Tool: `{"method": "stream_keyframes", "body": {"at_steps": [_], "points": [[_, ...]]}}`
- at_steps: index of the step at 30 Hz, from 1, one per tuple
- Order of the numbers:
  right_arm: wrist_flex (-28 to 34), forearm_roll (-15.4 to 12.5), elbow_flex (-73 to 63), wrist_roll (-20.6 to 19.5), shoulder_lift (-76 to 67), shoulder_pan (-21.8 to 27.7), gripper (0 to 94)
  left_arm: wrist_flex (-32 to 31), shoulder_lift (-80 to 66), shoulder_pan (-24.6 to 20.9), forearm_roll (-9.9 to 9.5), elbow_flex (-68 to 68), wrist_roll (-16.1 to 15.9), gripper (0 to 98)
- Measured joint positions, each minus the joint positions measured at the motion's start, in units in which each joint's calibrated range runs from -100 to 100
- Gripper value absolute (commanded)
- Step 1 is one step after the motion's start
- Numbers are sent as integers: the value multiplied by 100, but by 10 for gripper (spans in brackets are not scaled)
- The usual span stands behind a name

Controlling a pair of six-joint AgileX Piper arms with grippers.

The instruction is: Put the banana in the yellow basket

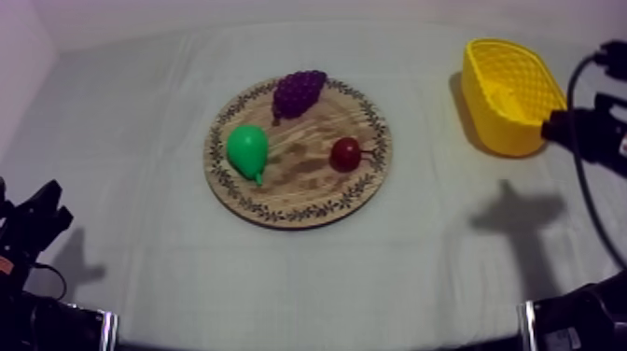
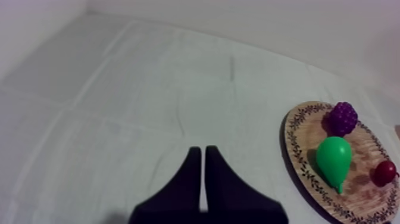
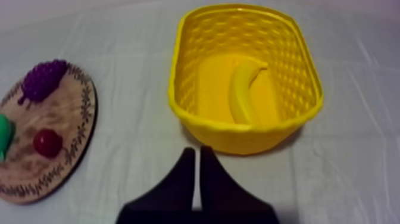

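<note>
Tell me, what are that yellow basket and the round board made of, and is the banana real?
The yellow basket looks like moulded plastic: uniform colour, regular lattice walls. The board looks like wood: visible grain, a leaf pattern round its rim. The banana is probably a plastic toy: smooth and evenly yellow.

Yellow basket [image 3: 250, 140]: upright on the cloth [image 3: 137, 119]. Banana [image 3: 244, 95]: lying inside the basket, on its floor. Right gripper [image 3: 197, 152]: fingers together as a narrow wedge, nothing held, just outside the basket's near wall. Wooden board [image 3: 76, 138]: beside the basket, apart from it, carrying grapes [image 3: 43, 78], a small red fruit [image 3: 47, 143] and a pear [image 3: 5, 134].
</note>
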Motion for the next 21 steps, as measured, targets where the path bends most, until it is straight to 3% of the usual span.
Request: {"method": "stream_keyframes", "body": {"at_steps": [5,12,21], "points": [[70,-459,896,585,-1142,-8,5,9,0,0,0,0,0,0],[428,-777,1851,1083,-2487,19,4,9,0,0,0,0,2,0],[1063,-1002,2022,958,-3418,43,2,9,0,0,0,0,2,0]]}}
